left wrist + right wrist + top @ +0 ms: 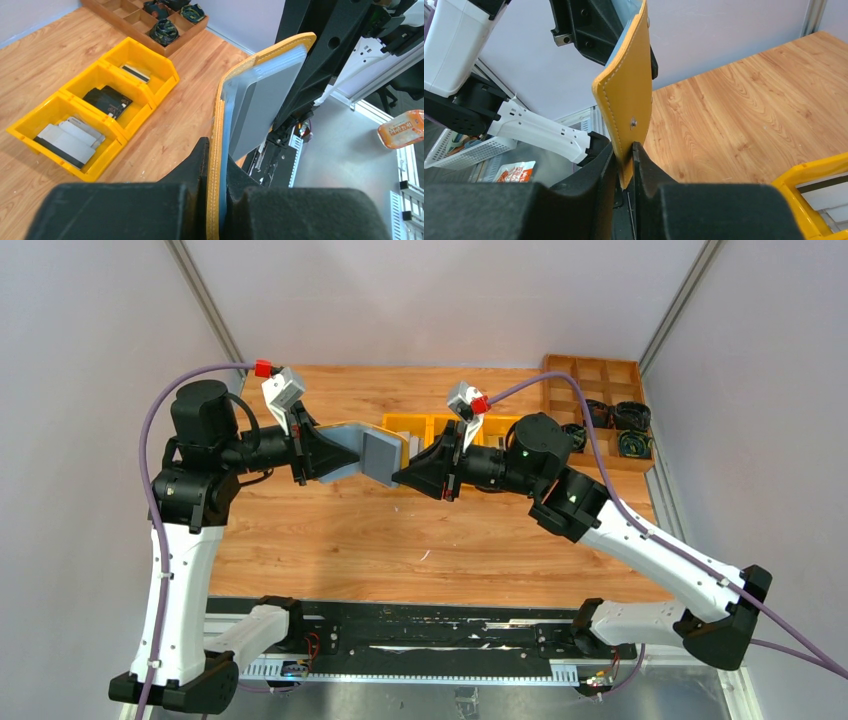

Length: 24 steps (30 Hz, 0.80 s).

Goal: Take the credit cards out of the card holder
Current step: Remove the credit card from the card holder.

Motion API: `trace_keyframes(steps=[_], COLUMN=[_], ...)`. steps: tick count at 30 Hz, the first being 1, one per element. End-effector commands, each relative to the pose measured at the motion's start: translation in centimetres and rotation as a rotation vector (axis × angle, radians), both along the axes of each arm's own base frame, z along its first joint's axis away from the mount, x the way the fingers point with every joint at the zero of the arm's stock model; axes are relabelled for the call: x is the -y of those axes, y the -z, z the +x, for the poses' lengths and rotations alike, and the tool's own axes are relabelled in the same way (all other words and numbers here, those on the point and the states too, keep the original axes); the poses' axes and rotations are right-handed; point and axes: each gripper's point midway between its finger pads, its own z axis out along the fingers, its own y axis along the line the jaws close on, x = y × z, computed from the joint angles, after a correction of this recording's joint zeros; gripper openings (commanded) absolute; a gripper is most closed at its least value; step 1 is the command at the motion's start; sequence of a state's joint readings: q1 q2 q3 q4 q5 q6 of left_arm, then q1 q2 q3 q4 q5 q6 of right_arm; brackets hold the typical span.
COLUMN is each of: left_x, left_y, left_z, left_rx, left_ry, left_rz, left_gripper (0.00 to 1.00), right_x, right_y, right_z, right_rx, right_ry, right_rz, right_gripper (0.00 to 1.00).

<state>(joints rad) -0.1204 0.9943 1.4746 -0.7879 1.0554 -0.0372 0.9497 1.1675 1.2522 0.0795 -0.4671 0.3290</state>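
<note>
- Card holder (372,455) is off the table, slung in the air between the 2 arms above the middle of the wooden table (330,530).
- Left gripper (217,165): fingers pressed together on 1 edge of the holder, clamping the stitched mustard-yellow cover and the pale layer behind it.
- Right gripper (624,150): part open around the opposite edge, with thin yellow leather-like flap between both black pads. A small metal rivet (633,121) sits just above the pads.
- Holder shape: folded open into a shallow V. The outer skin is matte yellow with a visible seam and rounded corners.
- Inner face is smooth silvery-grey, a flat panel with rounded corners. Stacked pale-blue edges show along its top rim; cannot tell if those are cards or pocket layers.
- Credit cards (67,137): thin pale grey rectangles, overlapping flat in the end bin of the yellow bins (150,52), well apart from the holder.
- The bins are 3 glossy moulded plastic tubs, touching in a row on the wood.
- Middle bin holds a flat black block (106,100). The third holds a pale piece with a dark stripe, too small to identify.
- Wooden tray (172,47) sits past the bins near the wall, brown and divided into square cells, with dark round coiled items in some.
- Tabletop has an orange-brown plank grain and a smooth finish.
</note>
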Motion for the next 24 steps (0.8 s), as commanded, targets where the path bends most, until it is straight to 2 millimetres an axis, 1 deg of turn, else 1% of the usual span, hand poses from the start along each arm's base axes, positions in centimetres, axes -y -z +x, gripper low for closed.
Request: trace_keyframes(steps=[1,3,6,10,12,17,21,24], left_x=[0.21,0.22,0.24,0.24,0.24,0.25,0.27,0.28], left_y=[-1.27,-1.26,-1.28,-1.46,-1.56,-1.52,-1.54,-1.73], left_z=[-0.86,-0.87,-0.80,-0.82,-0.96,-0.99,-0.98,-1.09], left_rx=[0.037,0.035,0.032,0.035,0.036,0.036,0.031,0.035], left_ry=[0.027,0.029,0.029,0.028,0.029,0.031,0.032,0.033], left_rz=[-0.016,-0.017,-0.017,-0.019,-0.021,-0.021,-0.022,-0.025], left_gripper=[0.00,0.00,0.00,0.00,0.00,0.00,0.00,0.00], right_x=[0.30,0.31,0.21,0.06,0.02,0.10,0.14,0.08], right_y=[-1.22,-1.24,-1.13,-1.01,-1.00,-1.20,-1.15,-0.98], right_z=[-2.08,-2.36,-2.51,-2.42,-2.41,-2.75,-2.54,-2.14], right_rx=[0.039,0.038,0.035,0.032,0.032,0.041,0.038,0.032], right_ry=[-0.078,-0.092,-0.104,-0.105,-0.106,-0.123,-0.109,-0.089], right_rz=[0.047,0.047,0.043,0.040,0.040,0.047,0.045,0.040], right_gripper=[0.23,0.24,0.29,0.29,0.27,0.14,0.10,0.10])
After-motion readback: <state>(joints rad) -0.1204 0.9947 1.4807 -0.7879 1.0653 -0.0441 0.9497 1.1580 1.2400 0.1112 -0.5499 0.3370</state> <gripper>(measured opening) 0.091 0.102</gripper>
